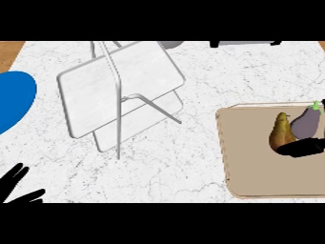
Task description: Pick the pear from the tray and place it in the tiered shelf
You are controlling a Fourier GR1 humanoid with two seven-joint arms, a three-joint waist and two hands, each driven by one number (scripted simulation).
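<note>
While the left hand [14, 190] rests spread at the counter's near-left corner, the right hand [319, 143] brackets the upright-lying pear [282, 131] on the tray [263, 181], thumb under it, not yet pinching.

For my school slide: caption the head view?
Right robot hand reaches the pear on the tray.

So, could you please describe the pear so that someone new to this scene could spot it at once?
Look to the beige tray on the right side of the marble counter. Near its far right corner two pieces of produce lie side by side, with the right hand around them. The pear is the left one, golden-brown and tapering to a narrow top, unlike the grey-purple eggplant beside it.
</note>
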